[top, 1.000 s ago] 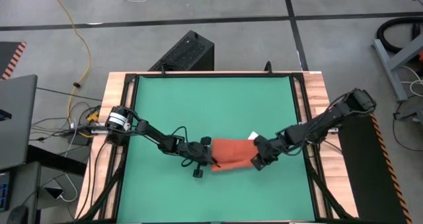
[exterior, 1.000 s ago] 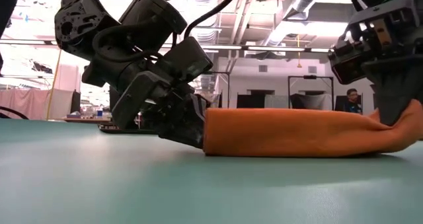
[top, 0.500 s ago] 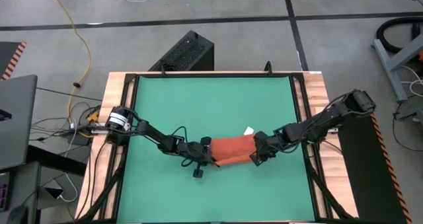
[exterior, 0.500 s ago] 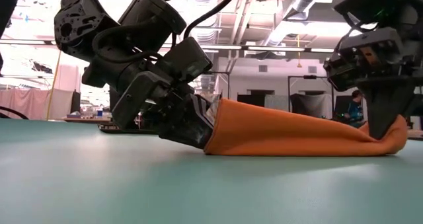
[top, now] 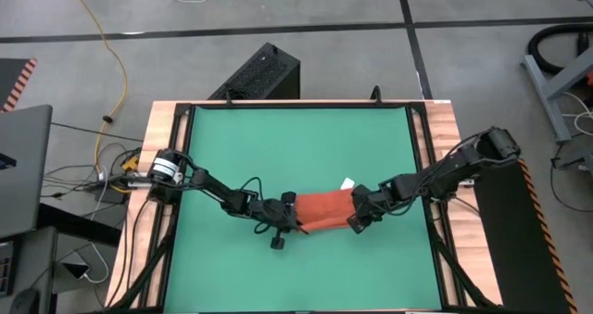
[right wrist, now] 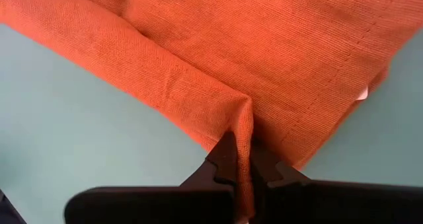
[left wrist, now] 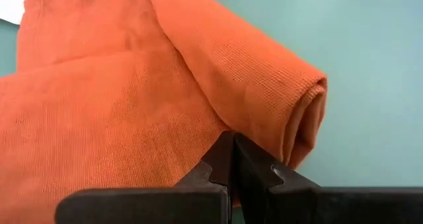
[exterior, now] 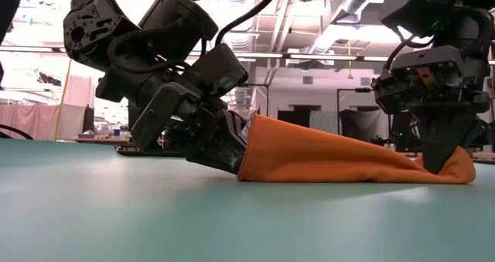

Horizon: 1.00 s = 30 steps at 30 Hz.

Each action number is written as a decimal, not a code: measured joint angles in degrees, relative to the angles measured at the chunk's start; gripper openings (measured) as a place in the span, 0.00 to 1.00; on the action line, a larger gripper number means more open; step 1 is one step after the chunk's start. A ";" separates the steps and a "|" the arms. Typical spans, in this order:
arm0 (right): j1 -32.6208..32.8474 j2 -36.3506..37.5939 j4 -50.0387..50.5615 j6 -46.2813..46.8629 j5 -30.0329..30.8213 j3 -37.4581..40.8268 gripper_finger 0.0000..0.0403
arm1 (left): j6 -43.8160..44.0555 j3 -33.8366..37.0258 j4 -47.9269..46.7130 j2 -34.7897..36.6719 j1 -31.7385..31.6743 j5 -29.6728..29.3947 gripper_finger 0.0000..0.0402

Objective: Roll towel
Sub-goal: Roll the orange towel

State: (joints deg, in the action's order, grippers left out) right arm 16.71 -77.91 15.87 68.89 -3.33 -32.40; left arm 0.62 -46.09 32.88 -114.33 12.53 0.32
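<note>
Soft orange-red cloth towel (top: pixel 323 210), partly rolled, on the green table mat (top: pixel 296 147) between both arms. Left gripper (top: pixel 293 218) and right gripper (top: pixel 356 221) each pinch one end. Small white tag (top: pixel 347 183): no legible writing.
</note>
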 joint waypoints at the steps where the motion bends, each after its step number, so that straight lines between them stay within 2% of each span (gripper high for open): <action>1: 0.02 -0.08 0.00 -0.03 0.00 0.00 0.05 | -0.10 0.00 -1.00 0.49 0.04 -0.24 0.00; 9: 0.02 -0.20 0.25 -1.48 0.78 0.00 0.05 | -2.67 0.20 -13.79 9.93 0.44 -6.48 0.00; 14: 0.02 -0.20 0.34 -2.34 1.75 0.00 0.05 | -4.65 0.11 -17.71 15.72 1.96 -10.85 0.00; 24: 0.13 -0.20 0.18 -3.84 1.97 0.00 0.05 | -20.55 0.07 -7.55 17.67 10.15 -17.87 0.00; 30: 0.13 -0.20 0.30 -4.59 2.15 0.00 0.05 | -25.08 0.02 -5.60 17.67 8.16 -19.10 0.00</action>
State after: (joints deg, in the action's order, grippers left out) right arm 16.84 -78.11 16.17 64.29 -1.18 -32.40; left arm -24.46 -46.06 27.28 -96.66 20.70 -18.78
